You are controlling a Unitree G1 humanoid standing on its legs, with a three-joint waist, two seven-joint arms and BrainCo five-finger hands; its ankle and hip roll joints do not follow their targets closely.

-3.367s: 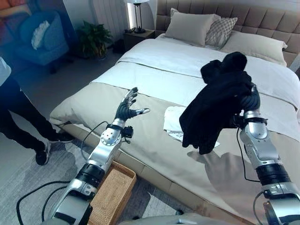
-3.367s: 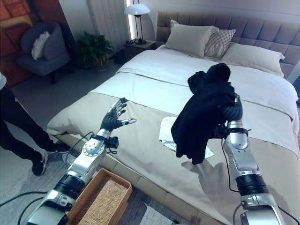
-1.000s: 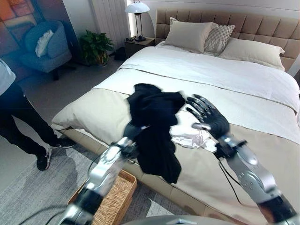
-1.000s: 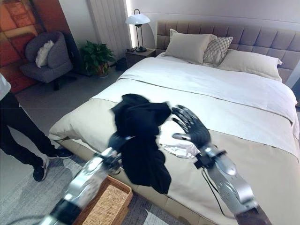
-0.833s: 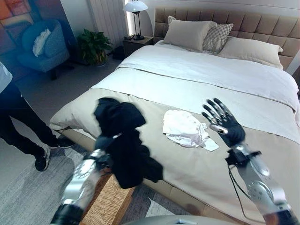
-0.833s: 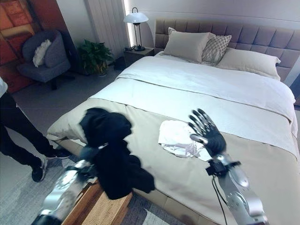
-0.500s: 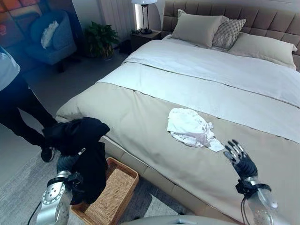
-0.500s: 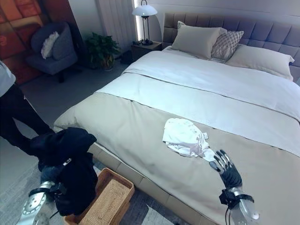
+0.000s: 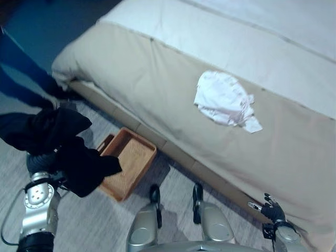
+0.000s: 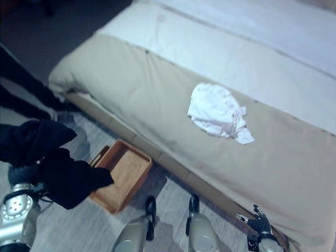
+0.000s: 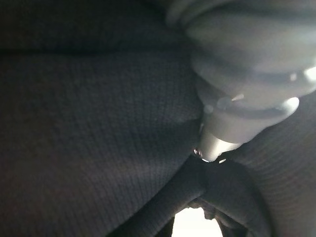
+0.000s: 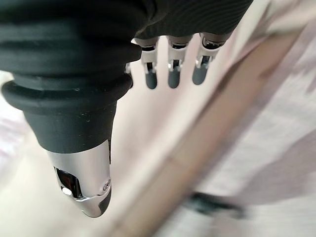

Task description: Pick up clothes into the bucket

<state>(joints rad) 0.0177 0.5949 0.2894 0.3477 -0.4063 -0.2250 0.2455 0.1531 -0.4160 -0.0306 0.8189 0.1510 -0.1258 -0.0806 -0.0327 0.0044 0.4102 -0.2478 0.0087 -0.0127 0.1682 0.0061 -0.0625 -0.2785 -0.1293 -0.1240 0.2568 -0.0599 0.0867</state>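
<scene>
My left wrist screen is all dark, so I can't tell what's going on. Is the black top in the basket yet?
Observer: Not yet. The black top hangs over the left hand, beside the basket on the floor, just overlapping its edge.
Operator: Is there anything else to pick up?
Observer: Yes, a white top lies crumpled on the bed.
Operator: Where's my other hand?
Observer: The right hand is low by the bed's edge, open and holding nothing.

A wide bed (image 9: 157, 68) in beige and white stands on grey carpet (image 9: 100, 220).
</scene>
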